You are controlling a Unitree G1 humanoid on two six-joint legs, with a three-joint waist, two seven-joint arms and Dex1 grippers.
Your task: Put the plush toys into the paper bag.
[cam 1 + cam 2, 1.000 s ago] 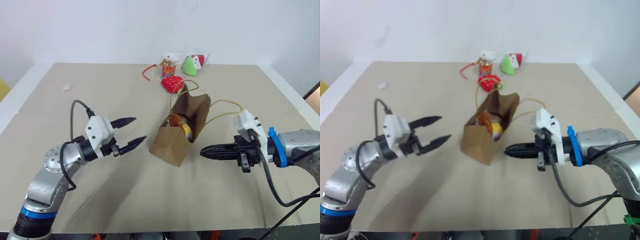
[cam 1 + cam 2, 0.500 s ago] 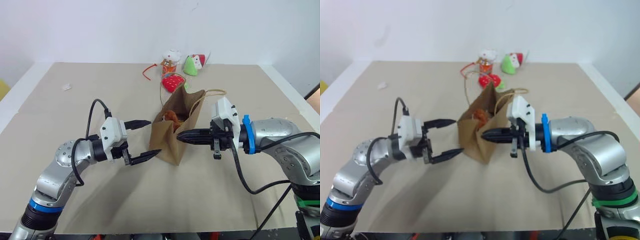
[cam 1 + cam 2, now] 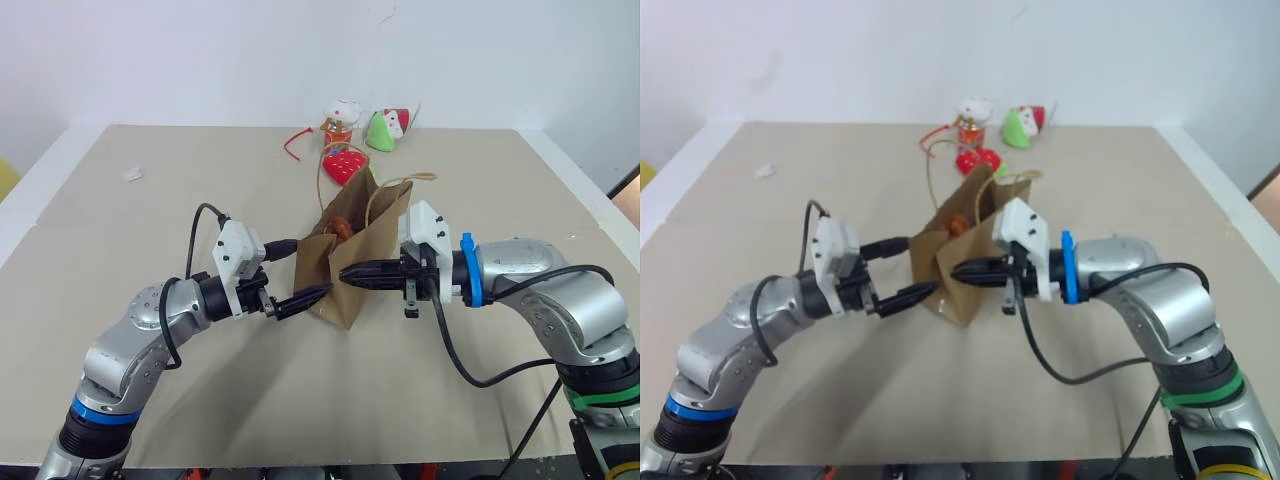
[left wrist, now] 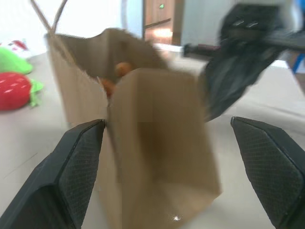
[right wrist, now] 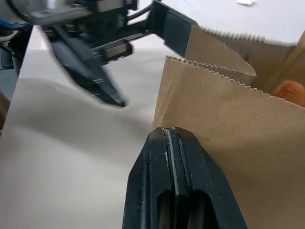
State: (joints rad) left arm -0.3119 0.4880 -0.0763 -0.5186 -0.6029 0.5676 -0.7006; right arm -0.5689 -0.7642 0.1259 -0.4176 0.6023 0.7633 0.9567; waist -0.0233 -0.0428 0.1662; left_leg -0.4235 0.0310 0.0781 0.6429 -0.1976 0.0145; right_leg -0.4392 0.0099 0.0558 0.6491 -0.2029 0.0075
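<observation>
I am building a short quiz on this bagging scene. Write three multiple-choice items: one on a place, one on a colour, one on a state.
1. Where does the paper bag stand?
A. between the two tools
B. at the far edge of the table
C. to the left of both tools

2. What colour is the strawberry-shaped toy behind the bag?
A. blue
B. red
C. black

3. How do the fingers of the right tool stand?
A. spread wide
B. shut together
C. closed around a bag handle

Answers:
1. A, since the left tool is on one side of the bag and the right tool on the other.
2. B, as the head views show it red with a green leaf.
3. B, as the right wrist view shows the two fingers pressed together against the bag's side.
</observation>
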